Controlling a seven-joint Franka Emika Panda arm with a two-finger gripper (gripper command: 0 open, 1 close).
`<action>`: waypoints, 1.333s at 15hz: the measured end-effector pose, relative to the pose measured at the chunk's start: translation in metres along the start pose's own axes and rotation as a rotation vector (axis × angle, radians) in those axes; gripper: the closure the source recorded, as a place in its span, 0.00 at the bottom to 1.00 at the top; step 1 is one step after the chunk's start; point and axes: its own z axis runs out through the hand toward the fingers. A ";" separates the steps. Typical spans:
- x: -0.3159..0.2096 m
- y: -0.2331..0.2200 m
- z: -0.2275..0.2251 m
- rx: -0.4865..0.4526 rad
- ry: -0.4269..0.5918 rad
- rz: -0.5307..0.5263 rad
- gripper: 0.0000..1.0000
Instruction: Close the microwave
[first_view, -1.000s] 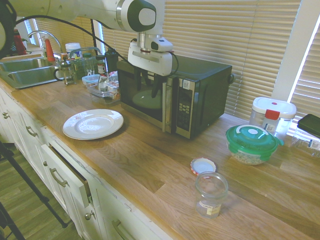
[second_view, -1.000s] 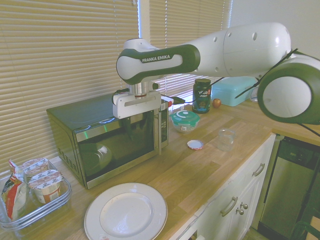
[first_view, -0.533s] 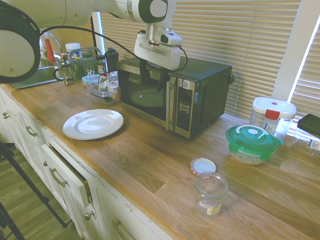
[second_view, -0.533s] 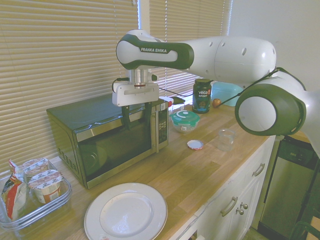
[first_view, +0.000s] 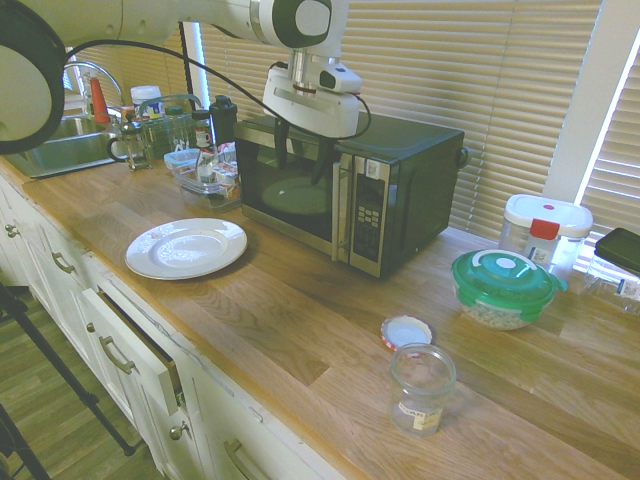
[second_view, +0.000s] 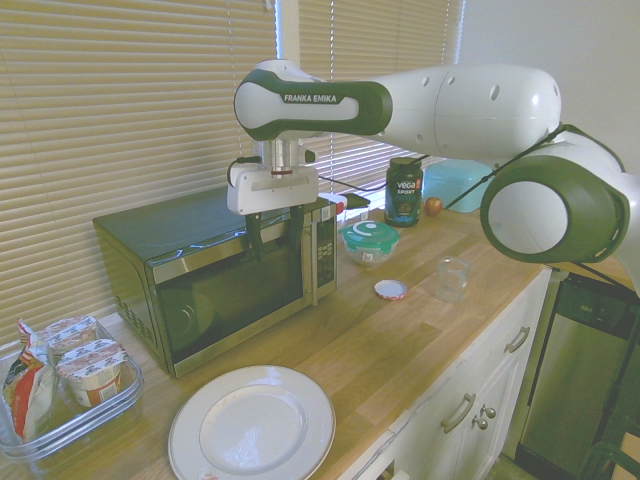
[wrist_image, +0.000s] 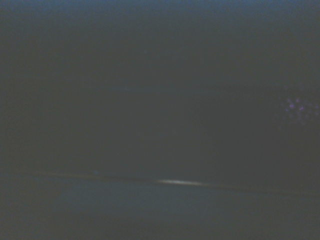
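Your gripper (first_view: 303, 164), fingers apart and holding nothing, hangs before the door of the microwave (first_view: 350, 190) on the counter (first_view: 290, 330); a plate (first_view: 187, 248) lies near it, a tub (second_view: 98, 385) holds cups (second_view: 92, 372).

My wrist view is too dark and blurred for me to name anything beneath the gripper (first_view: 303, 172). Part of the door (first_view: 290, 195) is hidden behind its fingers (second_view: 296, 232). Whether they touch, I can't tell.
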 end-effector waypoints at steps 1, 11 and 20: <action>-0.003 0.004 0.003 -0.004 -0.004 -0.003 0.00; -0.057 0.072 0.015 -0.024 -0.024 -0.046 0.00; -0.122 0.161 0.067 -0.016 -0.013 -0.030 0.00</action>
